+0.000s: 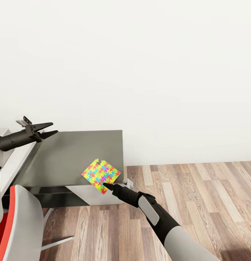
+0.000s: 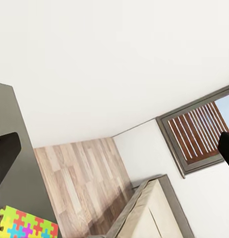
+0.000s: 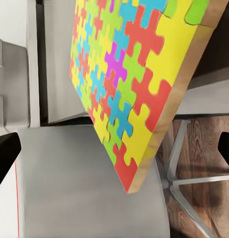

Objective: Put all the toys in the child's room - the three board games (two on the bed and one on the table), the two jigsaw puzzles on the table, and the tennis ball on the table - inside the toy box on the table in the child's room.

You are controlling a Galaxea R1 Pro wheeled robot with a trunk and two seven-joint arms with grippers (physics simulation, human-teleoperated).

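White wall fills the background, with plank floor [image 1: 190,192] to the right and a dark grey surface [image 1: 74,152] against the wall. One puzzle [image 1: 101,175] lies flat near that surface's front right corner, turned like a diamond: one corner points toward the wall, the opposite one juts past the front edge. It is roughly square, so no long axis stands out. The right claw [image 1: 105,185] has its tip at that overhanging corner; in the right wrist view its fingers [image 3: 4,158] stand wide apart on either side of the puzzle [image 3: 129,84], gripping nothing. The left claw [image 1: 49,129] hovers over the surface's back left part, jaws parted and empty. A red-and-grey chair [image 1: 16,224] stands at lower left.
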